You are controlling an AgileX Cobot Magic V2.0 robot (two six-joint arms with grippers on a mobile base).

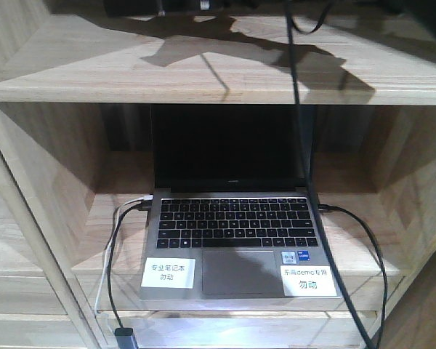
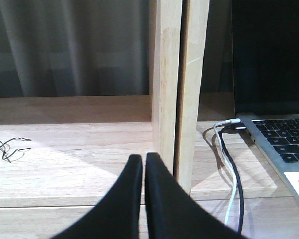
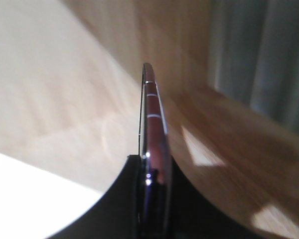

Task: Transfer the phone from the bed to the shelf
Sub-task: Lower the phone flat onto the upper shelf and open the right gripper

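Note:
The phone (image 3: 152, 107) shows edge-on in the right wrist view, with its thin rose-gold rim upward. My right gripper (image 3: 152, 167) is shut on its lower part, one black finger (image 3: 124, 199) on each side. It hangs over a pale-wood board of the shelf (image 3: 65, 124). My left gripper (image 2: 142, 158) is shut on nothing, low over a shelf board (image 2: 65, 164), just left of an upright divider (image 2: 179, 74). The front view shows the shelf (image 1: 203, 80) and an arm's shadow on its upper board. The bed is out of view.
An open grey laptop (image 1: 236, 240) fills the middle compartment, with cables (image 1: 112, 247) plugged in on both sides and a black cable (image 1: 294, 73) hanging in front. The laptop (image 2: 284, 139) and cables (image 2: 234, 184) lie right of the divider. A small twisted wire (image 2: 10, 148) lies at the left.

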